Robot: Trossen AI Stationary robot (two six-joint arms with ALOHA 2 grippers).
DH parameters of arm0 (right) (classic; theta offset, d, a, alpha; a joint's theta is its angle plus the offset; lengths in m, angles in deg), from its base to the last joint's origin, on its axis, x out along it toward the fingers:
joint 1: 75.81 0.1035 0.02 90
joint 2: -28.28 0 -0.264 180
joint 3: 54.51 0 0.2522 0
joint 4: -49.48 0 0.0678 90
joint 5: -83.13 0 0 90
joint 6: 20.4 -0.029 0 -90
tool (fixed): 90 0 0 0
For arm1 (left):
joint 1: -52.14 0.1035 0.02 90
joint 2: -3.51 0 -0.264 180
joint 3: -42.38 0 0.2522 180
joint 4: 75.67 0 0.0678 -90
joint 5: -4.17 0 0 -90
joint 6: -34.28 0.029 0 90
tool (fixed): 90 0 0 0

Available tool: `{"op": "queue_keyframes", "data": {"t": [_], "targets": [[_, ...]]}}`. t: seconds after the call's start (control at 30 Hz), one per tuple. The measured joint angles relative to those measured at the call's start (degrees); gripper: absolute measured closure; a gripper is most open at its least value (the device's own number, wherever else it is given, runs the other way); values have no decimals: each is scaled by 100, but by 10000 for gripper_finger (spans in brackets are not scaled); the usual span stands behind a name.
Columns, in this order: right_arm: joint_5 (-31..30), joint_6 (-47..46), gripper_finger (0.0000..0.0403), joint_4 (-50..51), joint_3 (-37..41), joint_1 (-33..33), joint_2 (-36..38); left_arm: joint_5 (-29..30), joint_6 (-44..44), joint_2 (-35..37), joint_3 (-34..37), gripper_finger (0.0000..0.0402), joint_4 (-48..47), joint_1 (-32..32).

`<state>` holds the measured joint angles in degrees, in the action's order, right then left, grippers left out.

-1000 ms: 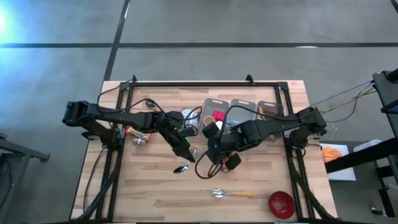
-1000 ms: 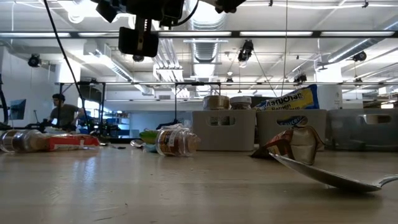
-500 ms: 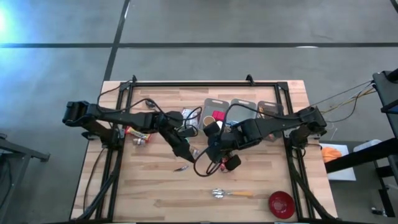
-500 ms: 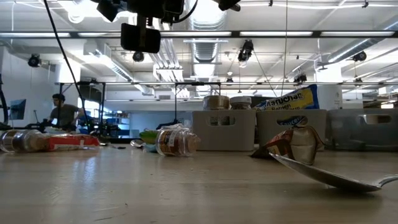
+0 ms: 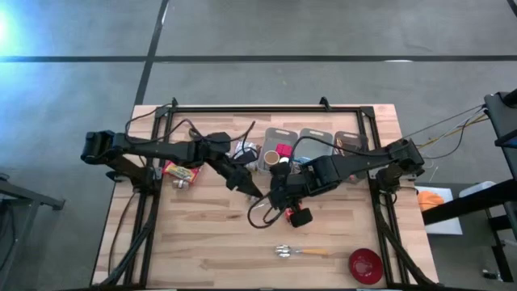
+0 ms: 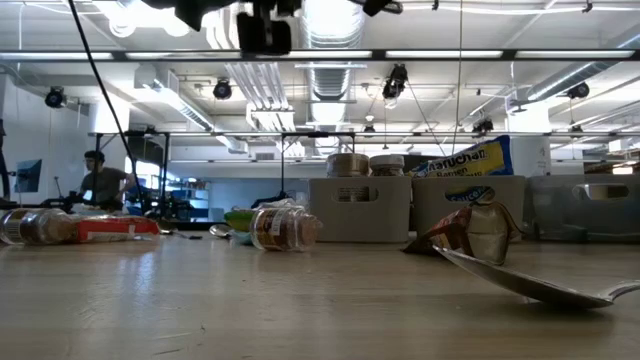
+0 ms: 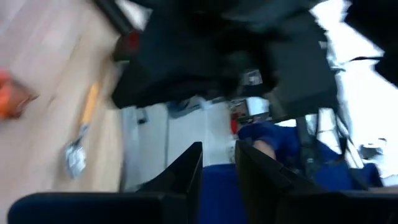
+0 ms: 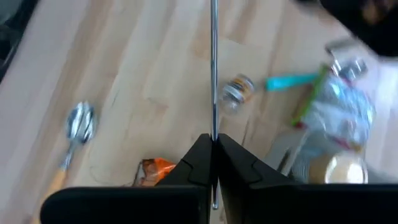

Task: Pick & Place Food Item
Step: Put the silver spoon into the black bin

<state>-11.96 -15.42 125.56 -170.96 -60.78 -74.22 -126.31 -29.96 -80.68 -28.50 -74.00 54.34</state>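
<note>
Pale wood planks form the table [image 5: 202, 242], which stands on a grey concrete floor. In the low view I see a workshop hall behind it, with ceiling strip lights and a person [image 6: 100, 180] seated far back.

Both grippers meet over the middle of the table. The left gripper [image 5: 253, 191] hangs just beside the right gripper [image 5: 277, 196]. In the left wrist view its fingers [image 7: 189, 171] stand a narrow gap apart with nothing between them. In the right wrist view the right gripper's fingers [image 8: 199, 158] are pressed together on a thin metal shaft [image 8: 214, 68], which runs straight out ahead of them. I cannot tell what its far end is.

Food items: a red packet [image 5: 179, 170] lies well out on the left gripper's outer side, near the left arm's base. A jar [image 6: 283, 227] lies on its side on the boards. Grey bins [image 5: 315, 139] holding more goods sit just behind the right gripper, towards the far edge.

Below the right gripper lie an orange wrapper [image 8: 155, 169] and, nearer the front edge, a wooden-handled spoon [image 5: 300, 251]. A red bowl [image 5: 365, 265] sits by the front right corner.

A black frame rail [image 5: 266, 108] borders the back and both sides. Bare boards lie in front of the left gripper, out to the front left corner.
</note>
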Motion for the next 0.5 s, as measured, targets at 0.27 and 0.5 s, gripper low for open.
{"op": "queue_keyframes", "data": {"t": [0.27,0.5], "targets": [[-273,-1588,394,326,0,0,13,731,260,538,0,302,103,519],[-1294,-2707,395,957,122,-28,147,1109,673,1367,2,302,-43,912]]}}
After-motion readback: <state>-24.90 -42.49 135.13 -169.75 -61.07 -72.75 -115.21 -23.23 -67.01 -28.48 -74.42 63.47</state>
